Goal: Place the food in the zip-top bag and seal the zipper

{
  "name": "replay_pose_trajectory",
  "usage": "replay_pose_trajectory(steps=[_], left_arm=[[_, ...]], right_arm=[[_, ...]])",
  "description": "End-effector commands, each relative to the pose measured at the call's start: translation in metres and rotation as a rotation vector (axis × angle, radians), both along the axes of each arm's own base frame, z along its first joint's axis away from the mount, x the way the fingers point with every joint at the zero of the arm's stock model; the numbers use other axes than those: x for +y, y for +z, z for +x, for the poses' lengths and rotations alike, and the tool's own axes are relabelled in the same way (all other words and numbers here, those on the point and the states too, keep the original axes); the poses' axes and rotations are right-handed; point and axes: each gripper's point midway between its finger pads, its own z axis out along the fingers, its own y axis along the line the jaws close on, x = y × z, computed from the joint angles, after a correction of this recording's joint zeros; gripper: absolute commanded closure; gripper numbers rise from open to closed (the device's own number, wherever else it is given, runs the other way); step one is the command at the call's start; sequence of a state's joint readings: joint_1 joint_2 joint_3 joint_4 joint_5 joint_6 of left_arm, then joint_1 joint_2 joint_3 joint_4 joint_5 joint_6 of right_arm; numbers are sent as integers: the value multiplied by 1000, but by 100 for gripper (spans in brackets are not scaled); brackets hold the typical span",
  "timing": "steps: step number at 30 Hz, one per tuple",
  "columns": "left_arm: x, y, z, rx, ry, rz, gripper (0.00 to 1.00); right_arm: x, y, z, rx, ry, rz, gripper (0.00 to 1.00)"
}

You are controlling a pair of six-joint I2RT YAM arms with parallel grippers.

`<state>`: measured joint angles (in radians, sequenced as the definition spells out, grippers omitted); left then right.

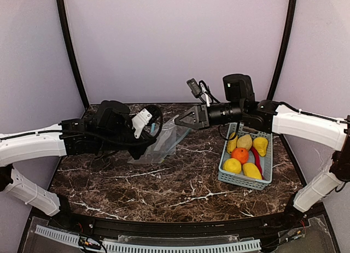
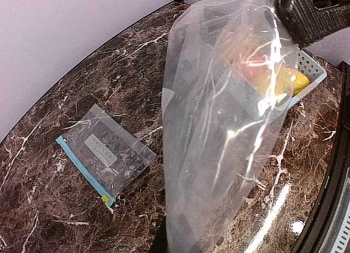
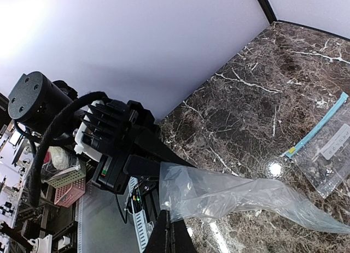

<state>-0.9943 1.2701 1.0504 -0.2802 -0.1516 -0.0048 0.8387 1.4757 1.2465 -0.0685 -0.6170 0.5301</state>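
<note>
Dark brown marble-patterned tabletop (image 1: 164,182), veined in white and glossy with glare. Plain pale lilac walls (image 1: 180,40) behind and at both sides. 2 black curved strips (image 1: 70,45) up the back corners. Perforated white rail (image 1: 147,245) along the near edge.

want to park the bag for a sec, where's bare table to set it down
Best is the near marble table strip, bordered by the front rail, the left arm and the basket. Crowded: the middle, where the clear bag hangs between both arms beside a spare flat bag, and the right, taken by the basket of food.
</note>
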Motion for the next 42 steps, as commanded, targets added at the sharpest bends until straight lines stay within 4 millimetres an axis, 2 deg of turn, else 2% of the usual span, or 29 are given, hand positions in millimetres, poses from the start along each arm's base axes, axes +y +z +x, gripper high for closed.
replay_pose_trajectory(steps=[1, 3, 7, 8, 10, 13, 14, 15, 18, 21, 26, 28, 37, 40, 42], left_arm=[[6, 16, 6, -26, 56, -23, 99], [8, 18, 6, -13, 81, -45, 99], [12, 27, 6, 26, 140, -121, 99], [11, 29, 4, 51, 139, -149, 99], [11, 38, 0, 96, 133, -218, 99], [15, 48, 1, 169, 139, -326, 99], [12, 57, -4, 186, 100, -374, 99], [14, 56, -3, 211, 100, -401, 99], [5, 75, -21, 272, -22, -515, 99], [1, 90, -34, 314, -86, -576, 99], [-1, 120, -58, 351, -205, -671, 99], [0, 126, -63, 364, -226, -694, 99], [1, 135, -73, 382, -269, -735, 99], [2, 134, -72, 383, -265, -735, 99], [2, 134, -71, 384, -262, -736, 99]], right_arm=[[-1, 3, -6, -16, 10, 10, 100], [-3, 3, -4, -24, -3, 8, 93], [-16, 5, 2, -67, -79, 9, 48], [-20, 6, 4, -80, -99, 15, 40], [-29, 7, 6, -102, -135, 29, 30], [-43, 8, 7, -124, -174, 73, 20], [-47, 6, 7, -125, -179, 87, 17], [-51, -2, 6, -115, -184, 93, 15], [-56, -7, 5, -99, -166, 138, 14], [-50, -16, -4, -84, -88, 169, 15], [-35, -20, -19, -57, 50, 218, 28], [-30, -19, -23, -58, 91, 227, 30], [-16, -26, -34, -44, 170, 209, 38], [-15, -20, -42, -55, 205, 228, 46], [-16, -15, -48, -68, 230, 245, 56]])
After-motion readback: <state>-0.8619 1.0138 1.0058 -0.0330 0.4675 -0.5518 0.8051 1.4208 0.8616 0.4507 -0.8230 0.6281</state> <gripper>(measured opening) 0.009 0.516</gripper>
